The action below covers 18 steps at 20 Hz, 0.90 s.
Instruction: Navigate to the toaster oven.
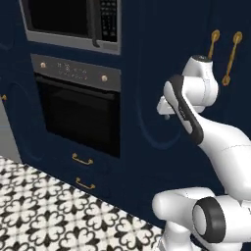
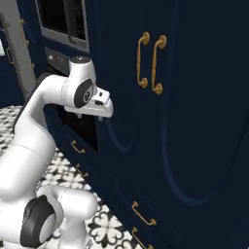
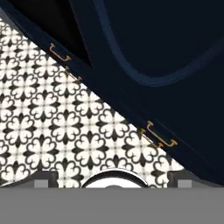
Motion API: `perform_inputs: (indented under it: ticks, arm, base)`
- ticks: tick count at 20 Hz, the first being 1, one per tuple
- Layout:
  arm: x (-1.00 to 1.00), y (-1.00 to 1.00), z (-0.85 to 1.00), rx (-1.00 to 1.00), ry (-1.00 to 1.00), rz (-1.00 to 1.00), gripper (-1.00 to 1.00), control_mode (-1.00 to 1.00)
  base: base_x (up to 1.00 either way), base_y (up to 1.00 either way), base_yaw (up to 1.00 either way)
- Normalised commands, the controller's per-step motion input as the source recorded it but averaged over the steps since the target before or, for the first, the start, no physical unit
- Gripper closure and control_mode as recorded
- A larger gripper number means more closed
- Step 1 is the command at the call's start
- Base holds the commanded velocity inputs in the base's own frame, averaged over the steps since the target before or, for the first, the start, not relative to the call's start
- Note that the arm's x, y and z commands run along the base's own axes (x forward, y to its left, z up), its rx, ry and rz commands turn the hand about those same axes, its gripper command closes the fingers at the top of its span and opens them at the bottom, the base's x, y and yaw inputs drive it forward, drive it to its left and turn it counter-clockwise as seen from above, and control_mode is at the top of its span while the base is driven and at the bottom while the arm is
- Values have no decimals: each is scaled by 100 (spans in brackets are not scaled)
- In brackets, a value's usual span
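My two-finger gripper [image 2: 103,115], jaw state impossible to tell, hangs folded close to the tall navy cabinet doors with brass handles [image 2: 175,121], which I judge could get clipped on a tight turn, while beyond, at upper left, only the built-in black wall oven [image 1: 78,115] and steel-framed microwave [image 1: 68,22] show, doors shut, toaster oven nowhere yet.

Wall oven [image 1: 78,115] below microwave [image 1: 73,22]

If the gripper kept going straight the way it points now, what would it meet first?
Most likely the patterned floor tiles, near the foot of the navy cabinet wall; the gripper points downward and nothing shows in between, though depth is unclear.
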Motion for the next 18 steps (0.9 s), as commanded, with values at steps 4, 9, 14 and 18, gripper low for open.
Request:
perform_inputs:
  ticks: [4,9,14,18]
  arm:
    - [0,0,0,0,0,0,-100,100]
    - [0,0,0,0,0,0,-100,100]
    - [0,0,0,0,0,0,-100,100]
    - [0,0,0,0,0,0,-100,100]
  base:
    - [-1,10,68]
    - [0,2,72]
    - [1,1,71]
    - [45,0,64]
